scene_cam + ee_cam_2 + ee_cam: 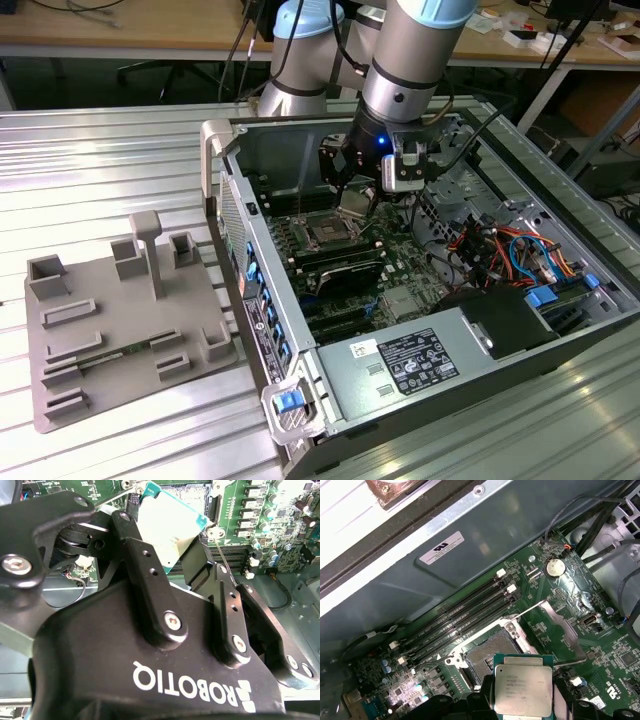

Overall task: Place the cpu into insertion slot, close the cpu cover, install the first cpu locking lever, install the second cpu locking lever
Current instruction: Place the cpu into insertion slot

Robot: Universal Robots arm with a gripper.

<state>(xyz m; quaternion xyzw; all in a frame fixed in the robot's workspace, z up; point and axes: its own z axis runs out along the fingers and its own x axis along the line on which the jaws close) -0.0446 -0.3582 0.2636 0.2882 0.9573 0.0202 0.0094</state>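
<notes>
Counter (120, 150) bearing an open computer case (420, 365); green motherboard (400, 262) inside. The cpu (522, 690) is pinched by the gripper (167, 545) above the uncovered insertion slot (487, 655); it should be levelled, edge-aligned, and lowered without sliding.

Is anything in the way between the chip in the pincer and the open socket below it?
Nothing visible. The pincer holds the chip above the socket, whose centre lies bare, its cover flipped open alongside.

Arm (405, 60) — silver-grey tubes, pale-blue joint caps; black jaws, silver screws, white lettering — blue wrist light (383, 141).
</notes>
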